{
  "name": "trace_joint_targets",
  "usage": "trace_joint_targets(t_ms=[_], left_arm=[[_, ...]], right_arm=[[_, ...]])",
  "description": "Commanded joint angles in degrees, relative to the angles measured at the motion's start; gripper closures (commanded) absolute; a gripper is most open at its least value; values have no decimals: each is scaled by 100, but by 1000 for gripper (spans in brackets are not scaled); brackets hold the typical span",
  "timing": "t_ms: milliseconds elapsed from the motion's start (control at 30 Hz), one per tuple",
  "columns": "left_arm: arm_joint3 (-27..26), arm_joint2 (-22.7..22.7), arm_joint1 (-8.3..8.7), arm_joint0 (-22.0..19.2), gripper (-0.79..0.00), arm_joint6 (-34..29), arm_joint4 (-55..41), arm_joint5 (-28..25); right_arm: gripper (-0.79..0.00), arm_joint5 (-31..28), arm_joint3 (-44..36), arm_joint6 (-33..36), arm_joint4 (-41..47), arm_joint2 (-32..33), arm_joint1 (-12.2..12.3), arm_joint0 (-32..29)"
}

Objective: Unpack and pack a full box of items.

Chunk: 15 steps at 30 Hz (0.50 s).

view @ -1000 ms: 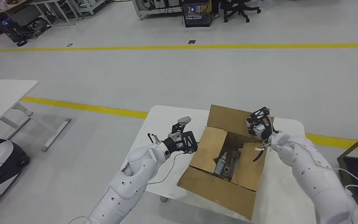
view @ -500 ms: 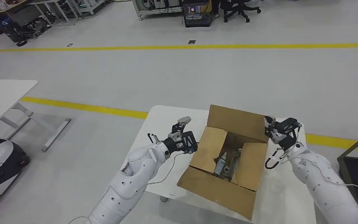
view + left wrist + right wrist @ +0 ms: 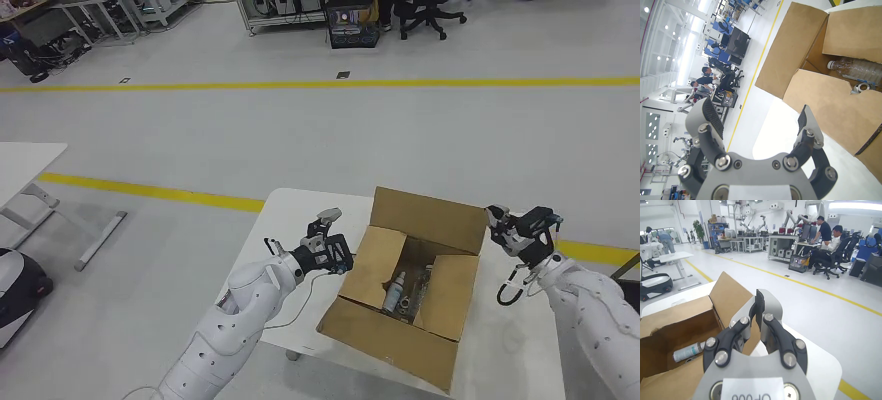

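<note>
Top view: right hand (image 3: 522,232) beside box (image 3: 428,214).

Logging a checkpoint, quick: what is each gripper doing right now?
Left gripper: open, empty.
Right gripper: shut, nothing visibly held.

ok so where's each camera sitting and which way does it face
Top view: on the robot above its arms, looking down and forward at the table and the open cardboard box; both arms show.
Left wrist view: on the left wrist, facing the box's flaps and the room beyond; the open left gripper shows.
Right wrist view: on the right wrist, facing over the box's corner into the room; the shut right gripper shows.
Shared: both wrist views look into the box from opposite sides.
</note>
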Motion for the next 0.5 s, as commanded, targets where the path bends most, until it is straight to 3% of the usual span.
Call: trace_joint_targets(t_ms=[0,267,467], left_arm=[[0,0,0,0,-785,0,0,0],[0,0,0,0,-785,0,0,0],[0,0,0,0,-785,0,0,0]], right_arm=[[0,127,-660,631,71,232,172,-143],[0,1078,-3566,3070,159,1356,809,-1178],[0,1078,-3566,3070,159,1356,809,-1178]])
